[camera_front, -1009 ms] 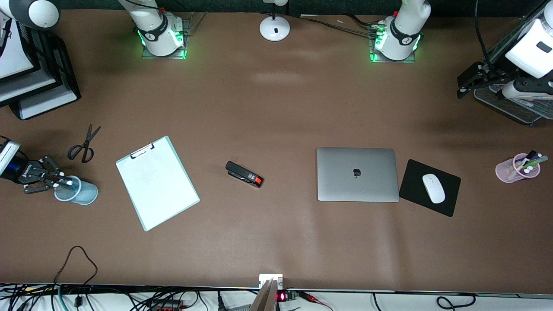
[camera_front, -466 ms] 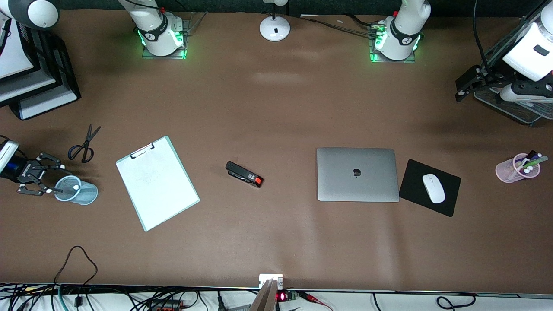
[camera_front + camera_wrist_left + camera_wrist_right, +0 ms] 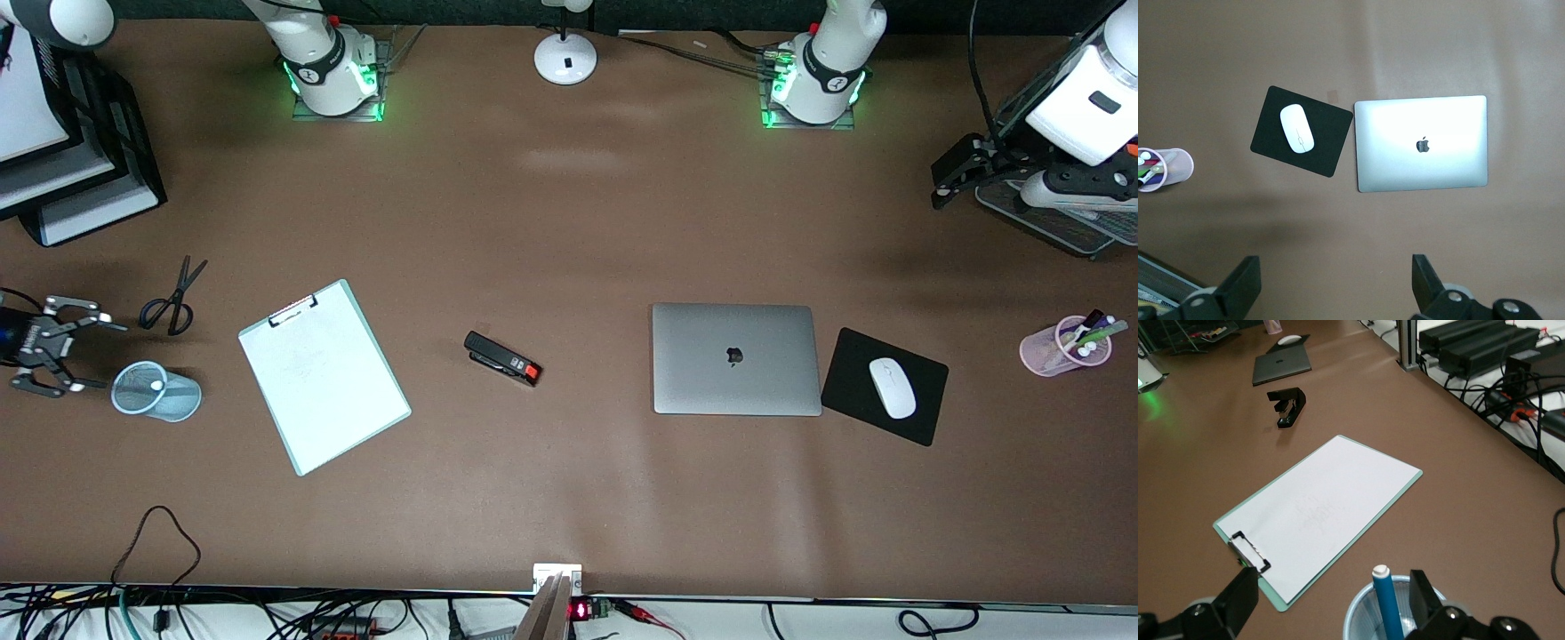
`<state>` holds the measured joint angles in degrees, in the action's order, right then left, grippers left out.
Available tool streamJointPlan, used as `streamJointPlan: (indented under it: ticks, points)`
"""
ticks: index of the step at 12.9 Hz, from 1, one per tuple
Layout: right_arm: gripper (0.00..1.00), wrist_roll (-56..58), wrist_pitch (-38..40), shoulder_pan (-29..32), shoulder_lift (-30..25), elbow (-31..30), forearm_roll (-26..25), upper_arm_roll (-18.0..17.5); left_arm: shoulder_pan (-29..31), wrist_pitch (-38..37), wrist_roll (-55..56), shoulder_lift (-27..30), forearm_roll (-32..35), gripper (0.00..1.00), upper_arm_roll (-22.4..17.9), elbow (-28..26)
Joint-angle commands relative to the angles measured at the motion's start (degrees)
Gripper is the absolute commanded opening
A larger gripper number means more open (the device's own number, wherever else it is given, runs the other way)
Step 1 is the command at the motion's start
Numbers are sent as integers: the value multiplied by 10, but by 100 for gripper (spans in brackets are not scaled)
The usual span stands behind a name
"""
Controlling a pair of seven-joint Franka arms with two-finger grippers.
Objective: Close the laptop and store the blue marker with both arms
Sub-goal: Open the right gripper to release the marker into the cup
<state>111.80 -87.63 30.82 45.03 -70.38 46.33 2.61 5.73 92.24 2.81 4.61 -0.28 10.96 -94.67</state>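
The laptop [image 3: 734,358] lies shut on the table with its apple logo up; it also shows in the left wrist view [image 3: 1421,143] and small in the right wrist view [image 3: 1281,365]. The blue marker [image 3: 1388,605] stands white tip up in a light-blue mesh cup [image 3: 156,393] at the right arm's end. My right gripper [image 3: 84,352] is open and empty just beside that cup, its fingers [image 3: 1238,597] apart from the marker. My left gripper [image 3: 941,182] is open and empty, high over the table at the left arm's end [image 3: 1335,280].
A clipboard [image 3: 323,375] and a black stapler [image 3: 502,357] lie between cup and laptop; scissors lie near the cup. A black mouse pad [image 3: 853,373] with a white mouse [image 3: 892,388] lies beside the laptop. A pink cup of markers [image 3: 1064,347] and mesh trays [image 3: 1058,222] stand at the left arm's end.
My right gripper let go of the blue marker, which now stands in the cup, and drew back from the cup. My left gripper shifted slightly.
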Motion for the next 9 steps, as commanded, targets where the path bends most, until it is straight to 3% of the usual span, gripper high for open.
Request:
streamJointPlan:
  ticks: [1,4,9]
  points:
    - [100,-125,37,-13,-68,-8,-57,-5,1,7,-10,2,-5,100,0,-3]
    - [100,-238,71,-35,-99,2,-80,-5,1,6,-10,2,-6,100,1,-3]
    - [100,-381,98,-117,-102,89,-149,-3,1,7,-6,2,-6,100,1,-3]
